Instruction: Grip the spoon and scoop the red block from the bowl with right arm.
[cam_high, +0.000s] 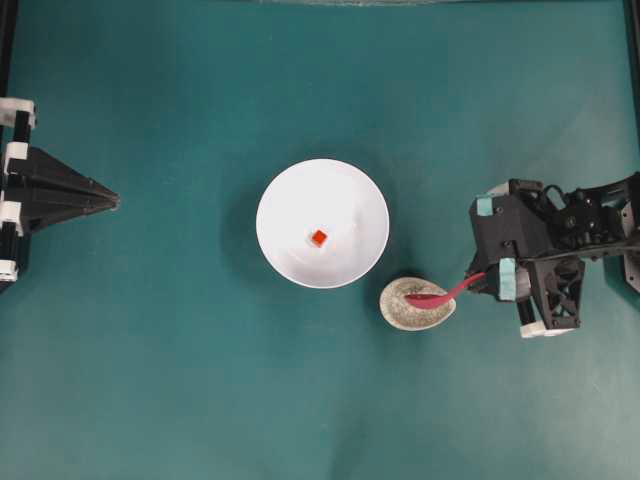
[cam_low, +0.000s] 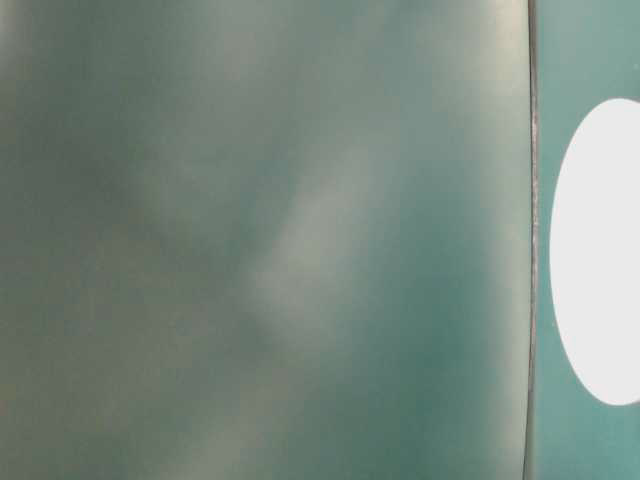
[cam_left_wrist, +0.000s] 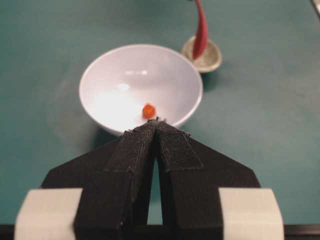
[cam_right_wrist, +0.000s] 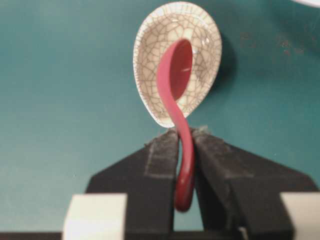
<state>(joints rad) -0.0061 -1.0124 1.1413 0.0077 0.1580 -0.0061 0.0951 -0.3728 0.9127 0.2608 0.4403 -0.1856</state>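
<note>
The pink-red spoon (cam_high: 440, 296) has its scoop in the speckled beige dish (cam_high: 402, 313) and its handle rising to the right. My right gripper (cam_high: 478, 278) is shut on the handle; the right wrist view shows the handle (cam_right_wrist: 186, 165) pinched between the pads, with the scoop (cam_right_wrist: 176, 70) over the dish (cam_right_wrist: 150, 50). The white bowl (cam_high: 290, 205) sits mid-table and holds the tiny red block (cam_high: 318, 238). My left gripper (cam_high: 115, 201) is shut and empty at the far left, pointing at the bowl (cam_left_wrist: 115, 80) and block (cam_left_wrist: 148, 110).
The teal table top (cam_high: 180, 380) surrounds the bowl and dish. The dish lies just right of and below the bowl, close to its rim. The table-level view is blurred; a white oval (cam_low: 600, 250) shows at its right edge.
</note>
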